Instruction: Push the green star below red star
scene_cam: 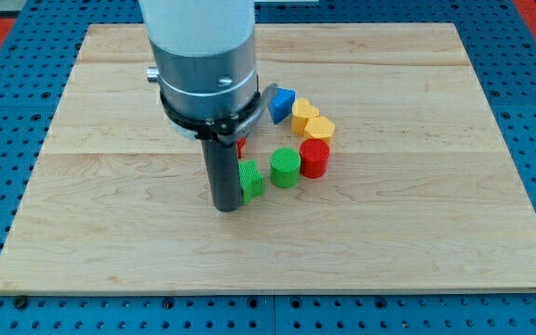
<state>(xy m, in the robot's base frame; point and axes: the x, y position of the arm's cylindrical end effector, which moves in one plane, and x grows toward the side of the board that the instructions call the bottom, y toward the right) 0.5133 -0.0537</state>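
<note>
Just to the view's right of my tip (pixel 226 207), touching the rod, sits the green star (pixel 250 180). Above it, a sliver of a red block (pixel 241 146) peeks from behind the rod, shape hidden. Further right stand a green cylinder (pixel 286 167) and a red cylinder (pixel 314 158), then two yellow blocks (pixel 312 121) and a blue block (pixel 281 103) toward the view's top, all on the wooden bench (pixel 435 223). There are no fingers: the rod holds nothing.
</note>
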